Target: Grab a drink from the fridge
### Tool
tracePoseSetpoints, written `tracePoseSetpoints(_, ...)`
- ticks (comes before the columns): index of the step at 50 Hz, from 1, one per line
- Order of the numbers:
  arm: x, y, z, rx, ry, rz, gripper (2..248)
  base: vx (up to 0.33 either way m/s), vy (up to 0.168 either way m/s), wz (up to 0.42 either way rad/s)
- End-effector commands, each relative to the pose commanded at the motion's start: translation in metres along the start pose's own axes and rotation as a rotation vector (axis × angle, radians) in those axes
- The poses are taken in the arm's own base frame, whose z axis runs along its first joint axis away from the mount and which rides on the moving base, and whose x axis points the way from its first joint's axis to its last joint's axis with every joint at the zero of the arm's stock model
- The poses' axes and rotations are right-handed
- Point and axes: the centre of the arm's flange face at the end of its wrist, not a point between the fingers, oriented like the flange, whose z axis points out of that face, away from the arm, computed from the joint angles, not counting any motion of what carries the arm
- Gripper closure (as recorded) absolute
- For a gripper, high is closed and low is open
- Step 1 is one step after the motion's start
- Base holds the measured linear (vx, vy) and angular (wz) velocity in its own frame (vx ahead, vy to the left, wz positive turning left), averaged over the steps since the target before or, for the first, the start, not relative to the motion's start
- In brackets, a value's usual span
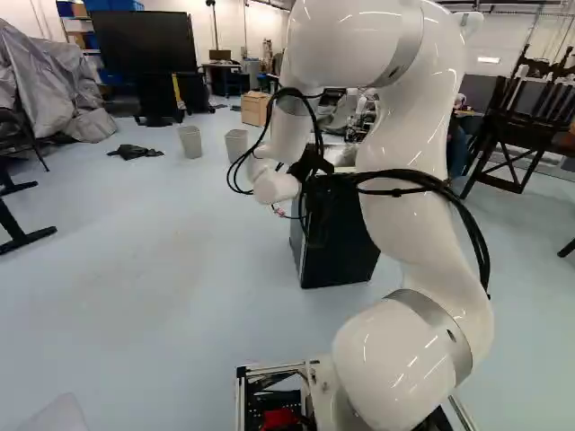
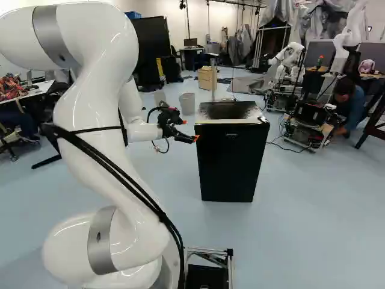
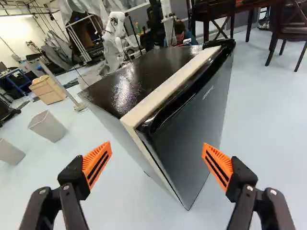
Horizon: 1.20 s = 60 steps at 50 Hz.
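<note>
Pale floor [image 2: 301, 229] bears the fridge [image 2: 231, 162] ahead of the claw [image 2: 190, 130], bins [image 2: 187, 104] beyond

A white Flexiv Rizon arm [image 1: 418, 135] rises from its lowest joint [image 1: 386, 364], bends over at the top of the left base view and drops its forearm [image 1: 289, 135] to a wrist [image 2: 143, 130] nearly level in the right base view. The black two-fingered gripper [image 2: 190, 130] extends beyond it, orange pads [image 3: 97, 163] spread wide apart in the wrist view.
</note>
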Motion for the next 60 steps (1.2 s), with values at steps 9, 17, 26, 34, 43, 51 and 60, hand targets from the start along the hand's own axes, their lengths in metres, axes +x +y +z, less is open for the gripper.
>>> tracePoseSetpoints(9, 0.0023, 0.0022, 0.0043, -0.009, 0.003, 0.004, 3, 0.000, 0.000, 0.000)
tracePoseSetpoints(17, 0.0037, 0.0036, 0.0071, -0.015, 0.005, 0.007, 3, 0.000, 0.000, 0.000)
tracePoseSetpoints(26, 0.0041, 0.0039, 0.0077, -0.017, 0.006, 0.008, 3, 0.000, 0.000, 0.000)
tracePoseSetpoints(34, 0.0041, 0.0039, 0.0077, -0.017, 0.006, 0.008, 3, 0.000, 0.000, 0.000)
tracePoseSetpoints(43, 0.0041, 0.0039, 0.0077, -0.017, 0.006, 0.008, 3, 0.000, 0.000, 0.000)
tracePoseSetpoints(51, 0.0041, 0.0039, 0.0077, -0.017, 0.006, 0.008, 3, 0.000, 0.000, 0.000)
tracePoseSetpoints(60, 0.0041, 0.0039, 0.0077, -0.017, 0.006, 0.008, 3, 0.000, 0.000, 0.000)
